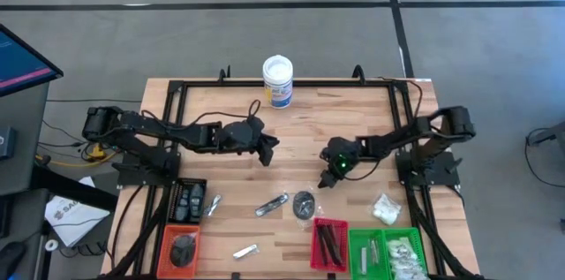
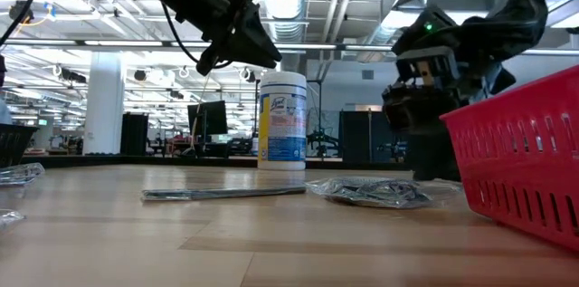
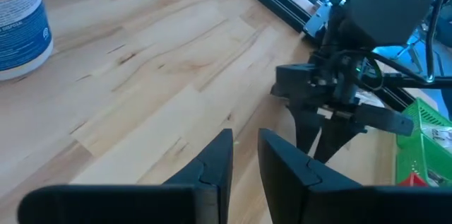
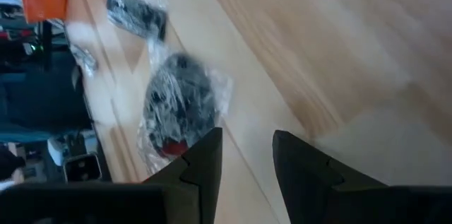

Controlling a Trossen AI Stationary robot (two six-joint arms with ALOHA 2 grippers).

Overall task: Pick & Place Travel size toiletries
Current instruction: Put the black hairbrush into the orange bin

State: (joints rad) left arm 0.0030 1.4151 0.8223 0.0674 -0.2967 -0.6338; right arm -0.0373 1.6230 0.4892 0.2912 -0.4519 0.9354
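Red, green, orange trays [image 1: 329, 245]: four

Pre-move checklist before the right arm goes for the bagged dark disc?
1. Right gripper empty, fingers parted: ok.
2. Bagged dark disc lies flat on the table, just ahead of the right gripper, apart from it: ok.
3. Left gripper empty, fingers a narrow gap apart, raised off the table to the side of the disc: ok.
4. Silvery packet beside the disc, touching or not: cannot tell.
5. Red tray beside the disc, room inside: cannot tell.
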